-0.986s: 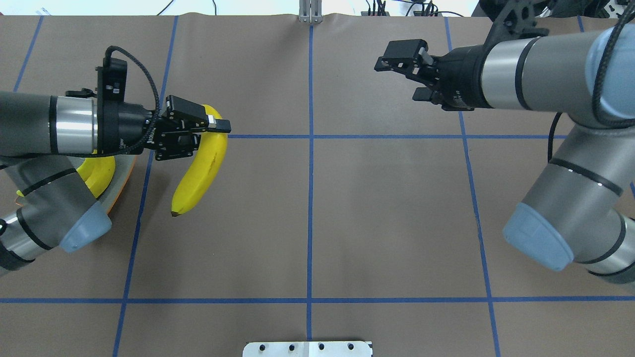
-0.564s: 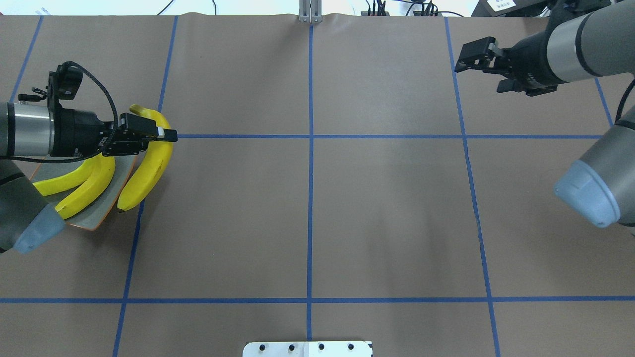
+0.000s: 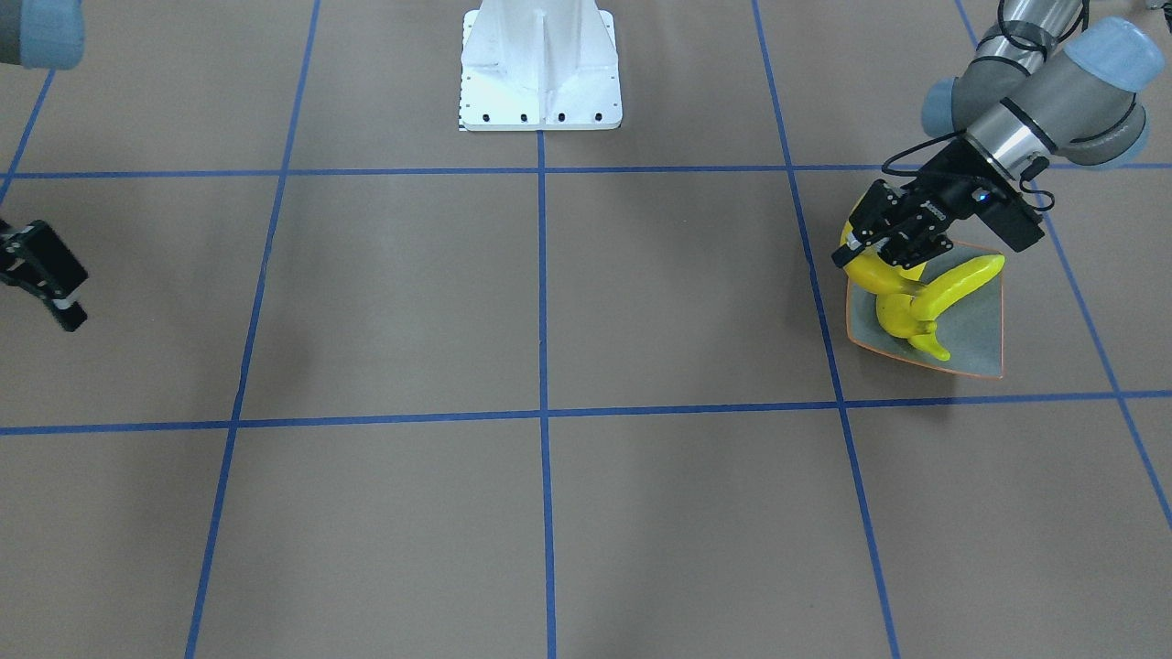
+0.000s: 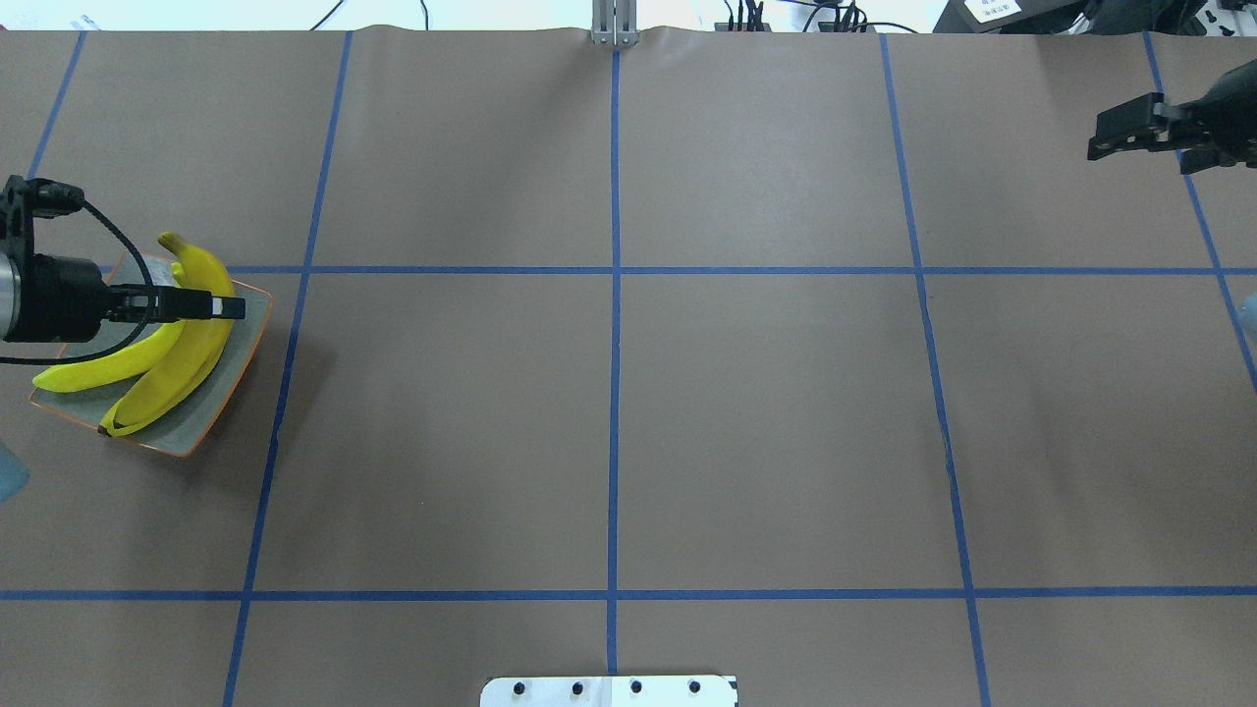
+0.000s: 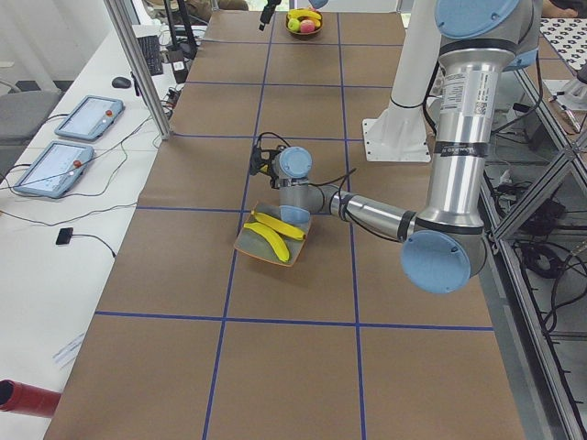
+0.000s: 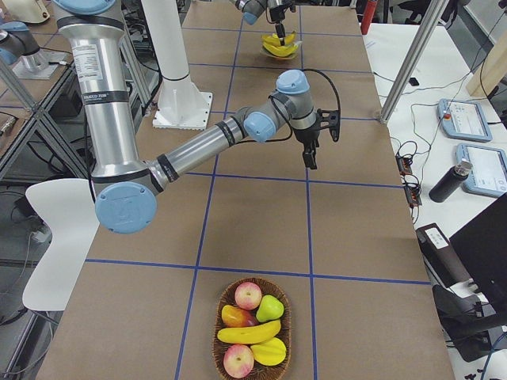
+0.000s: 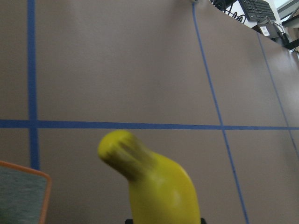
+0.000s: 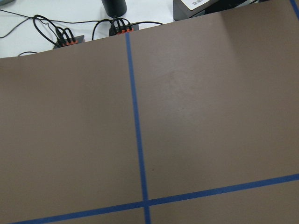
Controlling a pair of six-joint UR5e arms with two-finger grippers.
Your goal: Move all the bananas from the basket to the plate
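Bananas (image 3: 957,280) gather at my far left. Two lie side by side on the plate (image 4: 177,422). My left jaws are clamped on a third banana (image 4: 204,275) near its stem end, holding it over the other two; I cannot tell whether it rests on them. My left wrist camera shows its stem tip close up, with a corner of the plate low beside it. The brown surface (image 4: 609,412), crossed by blue tape lines, stretches across the middle. Far to the right, my right jaws hang parted and hold nothing. At my right end, the basket (image 6: 218,344) carries a fourth banana (image 6: 249,333) among other fruit (image 6: 248,295).
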